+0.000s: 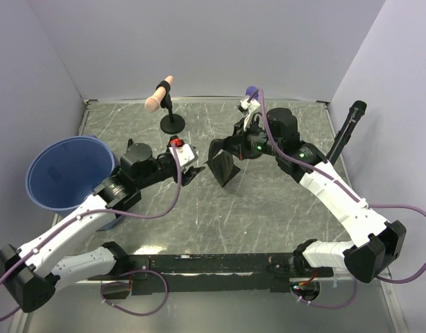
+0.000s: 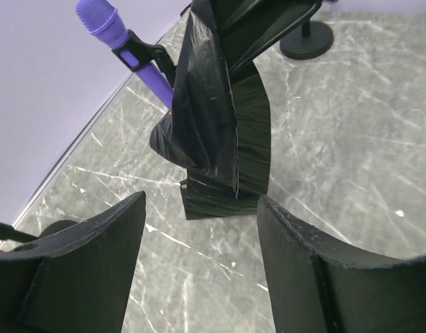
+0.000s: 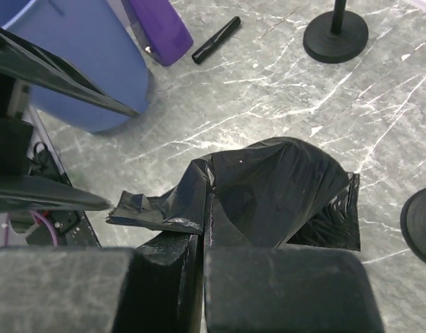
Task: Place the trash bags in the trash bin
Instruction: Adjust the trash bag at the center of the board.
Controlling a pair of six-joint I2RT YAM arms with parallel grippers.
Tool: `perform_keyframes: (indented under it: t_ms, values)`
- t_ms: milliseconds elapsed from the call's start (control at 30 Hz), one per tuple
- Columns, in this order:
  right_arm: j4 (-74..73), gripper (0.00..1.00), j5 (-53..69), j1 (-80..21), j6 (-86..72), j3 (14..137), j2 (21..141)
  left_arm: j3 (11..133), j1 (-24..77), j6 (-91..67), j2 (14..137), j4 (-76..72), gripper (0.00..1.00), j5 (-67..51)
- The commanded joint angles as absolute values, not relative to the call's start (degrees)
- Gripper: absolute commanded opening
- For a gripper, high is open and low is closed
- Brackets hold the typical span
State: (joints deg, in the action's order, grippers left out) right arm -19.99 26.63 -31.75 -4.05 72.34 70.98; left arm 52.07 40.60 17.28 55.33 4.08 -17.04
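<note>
Right gripper [image 3: 202, 243], bottom of its wrist view: jaws clenched on a bunched fold of the black trash bag [image 3: 282, 187], which sags loose and crumpled just beyond. Whether its lower edge touches the table [image 3: 220, 104], cannot tell. Left gripper [image 2: 202, 222] faces the bag from the opposite side, jaws released and spread wide, with the bag hanging just ahead of the gap and not yet inside it. Trash bin [image 1: 43, 156] stands upright at middle left of the top view, mouth open, beside the left arm and well apart from the bag. This reads as a hand-over to the left arm. To do it well, advance the left until the thick twisted part sits deep in the gap, not the thin bottom flap. Close firmly, and the right lets go only after. Film looks slick and limp, so it is likely to slip. Farther back, a microphone stand [image 1: 173, 123] sits at upper centre; keep the swing toward the bin clear of it.
</note>
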Motion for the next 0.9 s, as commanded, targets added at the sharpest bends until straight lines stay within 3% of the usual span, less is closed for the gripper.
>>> perform_keyframes:
  t_ms: [0, 200, 433, 600, 867]
  values:
    - [-18.19, 0.0, 27.77, -31.03, -7.47, 74.8, 69.87, 53.08, 41.48, 20.65, 58.44, -2.64, 0.68, -16.25]
    - [-17.58, 0.0, 27.25, -30.59, -7.56, 73.48, 69.08, 56.86, 41.92, 20.65, 62.92, -3.87, 0.58, -19.24]
    - [-16.26, 0.0, 27.77, -29.18, -8.7, 72.86, 69.52, 58.8, 41.84, 21.36, 65.48, -0.53, 0.37, -23.11]
    - [-15.56, 0.0, 28.21, -28.74, -9.67, 71.98, 69.7, 58.8, 41.92, 20.92, 66.18, -1.58, 0.36, -23.99]
    - [-15.21, 0.0, 28.56, -28.65, -9.84, 71.46, 69.87, 60.03, 41.84, 20.3, 68.82, -3.16, 0.26, -24.26]
